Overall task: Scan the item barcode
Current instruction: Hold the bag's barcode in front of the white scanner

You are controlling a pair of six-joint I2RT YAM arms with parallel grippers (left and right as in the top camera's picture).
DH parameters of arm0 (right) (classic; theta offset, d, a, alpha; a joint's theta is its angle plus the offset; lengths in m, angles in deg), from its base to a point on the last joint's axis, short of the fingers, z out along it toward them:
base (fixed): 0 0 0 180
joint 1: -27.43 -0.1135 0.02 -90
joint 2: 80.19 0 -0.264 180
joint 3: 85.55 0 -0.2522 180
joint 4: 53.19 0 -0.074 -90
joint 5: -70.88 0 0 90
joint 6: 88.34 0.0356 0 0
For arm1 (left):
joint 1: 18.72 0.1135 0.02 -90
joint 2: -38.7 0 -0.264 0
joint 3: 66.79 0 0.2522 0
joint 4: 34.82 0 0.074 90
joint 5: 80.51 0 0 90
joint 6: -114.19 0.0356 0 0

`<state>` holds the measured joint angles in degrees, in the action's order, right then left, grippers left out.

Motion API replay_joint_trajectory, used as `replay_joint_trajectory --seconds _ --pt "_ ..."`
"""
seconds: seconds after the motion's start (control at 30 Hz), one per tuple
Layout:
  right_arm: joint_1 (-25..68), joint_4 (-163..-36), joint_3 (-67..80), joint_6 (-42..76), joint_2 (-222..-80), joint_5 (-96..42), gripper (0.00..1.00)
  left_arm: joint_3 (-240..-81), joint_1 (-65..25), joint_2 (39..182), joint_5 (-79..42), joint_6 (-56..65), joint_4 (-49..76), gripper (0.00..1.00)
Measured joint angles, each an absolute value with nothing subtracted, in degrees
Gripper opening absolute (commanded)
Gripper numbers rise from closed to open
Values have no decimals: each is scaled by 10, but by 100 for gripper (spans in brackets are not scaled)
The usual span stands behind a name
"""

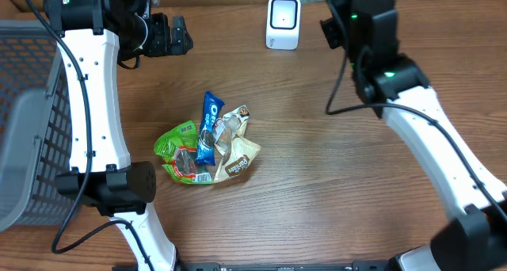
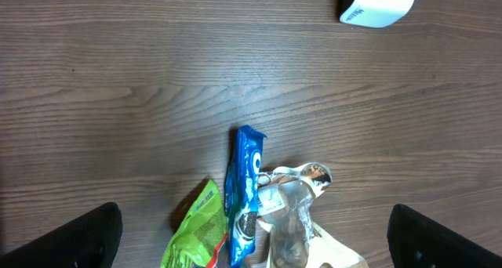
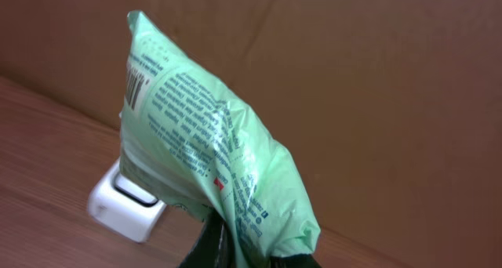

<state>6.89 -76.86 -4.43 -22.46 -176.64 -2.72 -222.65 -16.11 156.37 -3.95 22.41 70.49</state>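
Our right pincer (image 3: 249, 256) is pinched shut on the green packet (image 3: 204, 143), which rises just above it, scanner (image 3: 125, 209) beyond. We judge it light, soft, crinkly: hold an edge, barcode (image 3: 135, 88) clear.

Between the wide-apart black fingertips (image 2: 78, 240) lie a blue plastic cookie packet (image 2: 245, 182), a green foil bag (image 2: 200, 229) and a clear crumpled wrapper (image 2: 294, 221) on the brown wooden table (image 2: 157, 80), with a white box-shaped scanner (image 2: 376, 3) far ahead.

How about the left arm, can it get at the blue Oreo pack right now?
Probably yes. The left gripper has open, empty jaws, and the Oreo pack lies uncovered with nothing in between. The green bag and wrapper touching it may crowd the jaws.
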Motion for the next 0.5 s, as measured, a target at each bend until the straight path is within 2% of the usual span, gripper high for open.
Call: replay_joint_trajectory --seconds 0.23,0.5 --pt "40 -660 -44 -290 -1871 89 4 -2227 -161 1564 -39 224 705 100" --pt "20 -548 -44 -427 -1944 128 4 -2227 -161 1564 -39 224 705 100"
